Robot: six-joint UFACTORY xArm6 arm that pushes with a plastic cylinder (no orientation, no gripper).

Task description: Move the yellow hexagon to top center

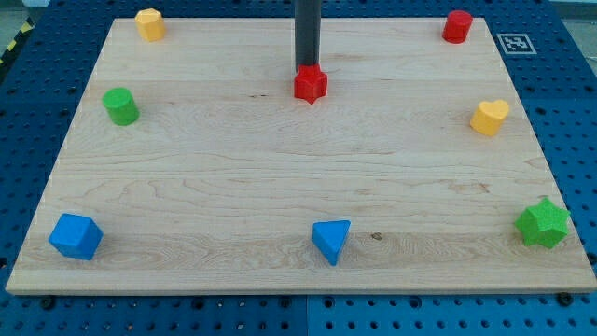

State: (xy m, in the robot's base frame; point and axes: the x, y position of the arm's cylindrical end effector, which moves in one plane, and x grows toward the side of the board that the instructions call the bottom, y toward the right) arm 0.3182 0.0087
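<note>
The yellow hexagon [149,23] sits at the board's top left corner. My dark rod comes down from the view's top at centre. My tip [308,67] is right behind the red star block [311,84], touching or nearly touching its top edge. The tip is far to the right of the yellow hexagon.
A green cylinder [120,105] is at the left. A red cylinder [457,25] is at the top right. A yellow heart [490,117] is at the right. A green star [543,222] is at the lower right. A blue triangle [332,240] is at bottom centre, a blue cube [76,235] at bottom left. The wooden board [280,168] lies on a blue pegboard.
</note>
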